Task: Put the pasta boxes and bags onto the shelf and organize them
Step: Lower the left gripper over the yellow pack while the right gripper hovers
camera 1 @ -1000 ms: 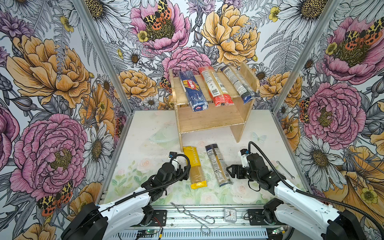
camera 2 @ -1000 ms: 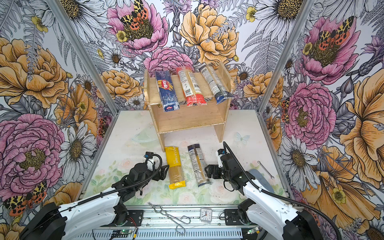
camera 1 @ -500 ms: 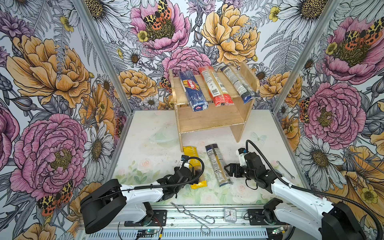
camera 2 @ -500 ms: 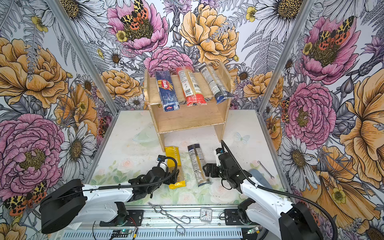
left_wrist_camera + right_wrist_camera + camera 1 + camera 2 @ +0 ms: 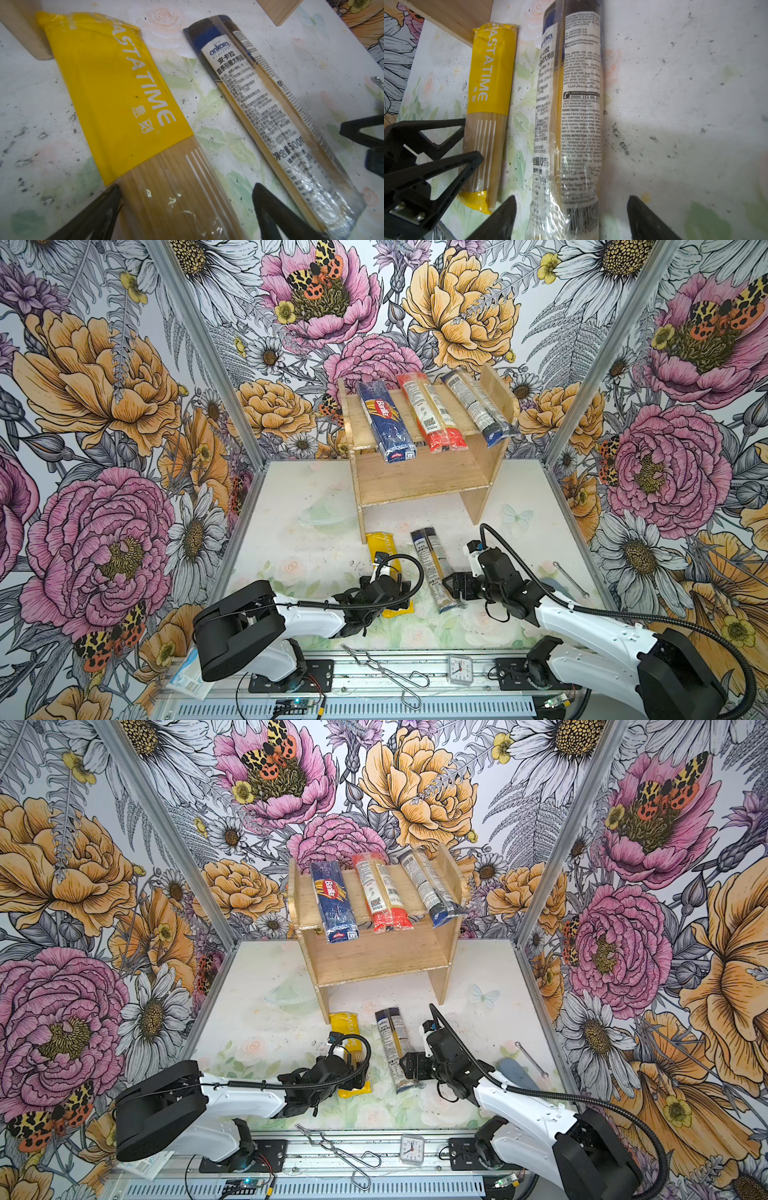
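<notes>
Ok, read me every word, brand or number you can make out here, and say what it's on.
"Barilla": dark blue pack, top board of the shelf.
"ASTATIME", first letter creased: yellow pack on the table.
"ankara" and "500": clear dark-ended pack beside it.
"0800 314 06" and "COOKING INSTRUCTIONS": same pack.
Red-ended pack, far clear pack, clock face: too small to read.

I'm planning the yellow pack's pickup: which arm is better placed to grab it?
Left: the left gripper straddles the yellow pack, jaws open; the right gripper sits over the clear pack beside it.

Wide-spread hand astride yellow pack
</notes>
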Robot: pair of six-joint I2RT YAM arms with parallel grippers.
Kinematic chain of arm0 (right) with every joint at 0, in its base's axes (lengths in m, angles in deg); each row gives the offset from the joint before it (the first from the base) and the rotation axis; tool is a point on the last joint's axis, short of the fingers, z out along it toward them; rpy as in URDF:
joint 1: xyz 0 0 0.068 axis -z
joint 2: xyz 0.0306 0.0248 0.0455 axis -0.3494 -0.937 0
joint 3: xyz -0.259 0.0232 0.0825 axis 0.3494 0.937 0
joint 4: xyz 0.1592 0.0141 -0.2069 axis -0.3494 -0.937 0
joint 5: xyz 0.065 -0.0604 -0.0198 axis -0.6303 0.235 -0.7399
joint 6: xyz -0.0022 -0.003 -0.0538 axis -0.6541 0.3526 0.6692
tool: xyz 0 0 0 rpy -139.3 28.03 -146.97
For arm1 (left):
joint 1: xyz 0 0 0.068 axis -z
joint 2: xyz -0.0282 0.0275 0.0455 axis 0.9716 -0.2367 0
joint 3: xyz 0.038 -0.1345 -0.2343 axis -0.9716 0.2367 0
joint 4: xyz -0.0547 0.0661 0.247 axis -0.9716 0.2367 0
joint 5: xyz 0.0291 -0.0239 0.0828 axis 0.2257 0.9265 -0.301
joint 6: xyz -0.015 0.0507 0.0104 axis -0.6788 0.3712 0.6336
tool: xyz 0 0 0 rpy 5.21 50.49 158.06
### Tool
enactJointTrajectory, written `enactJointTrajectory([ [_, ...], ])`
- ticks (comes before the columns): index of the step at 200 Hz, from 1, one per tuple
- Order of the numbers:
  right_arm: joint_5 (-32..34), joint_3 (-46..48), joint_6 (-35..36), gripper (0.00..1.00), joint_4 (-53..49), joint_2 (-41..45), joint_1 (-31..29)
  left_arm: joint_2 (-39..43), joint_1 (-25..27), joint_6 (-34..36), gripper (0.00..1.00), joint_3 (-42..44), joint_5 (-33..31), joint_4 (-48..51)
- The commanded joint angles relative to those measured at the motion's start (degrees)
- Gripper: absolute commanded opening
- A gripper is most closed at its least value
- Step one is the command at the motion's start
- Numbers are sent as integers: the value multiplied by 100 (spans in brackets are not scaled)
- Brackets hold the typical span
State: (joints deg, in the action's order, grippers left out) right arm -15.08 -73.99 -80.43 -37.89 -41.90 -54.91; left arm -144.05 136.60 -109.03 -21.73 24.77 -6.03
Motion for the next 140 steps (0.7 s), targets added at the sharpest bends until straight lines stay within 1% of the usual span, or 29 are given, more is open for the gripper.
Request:
enactJointTrajectory([
  [1, 228, -80, -61, 85, 119, -18, -61, -42, 102, -481, 99, -86, -42, 62],
  [55, 321, -60, -110, 85, 135, 16, -107, -141, 714, -1480, 99, -657, -753, 1791],
  [95, 334, 2, -109, 85, 128, 112, -106, -348, 794, -2176, 99, -614, -812, 1972],
  [110, 365, 36, -109, 85, 121, 206, -108, -447, 790, -2408, 99, -726, -935, 2307],
  [140, 427, 114, -110, 85, 120, 357, -105, -727, 784, -2566, 99, -987, -934, 2715],
])
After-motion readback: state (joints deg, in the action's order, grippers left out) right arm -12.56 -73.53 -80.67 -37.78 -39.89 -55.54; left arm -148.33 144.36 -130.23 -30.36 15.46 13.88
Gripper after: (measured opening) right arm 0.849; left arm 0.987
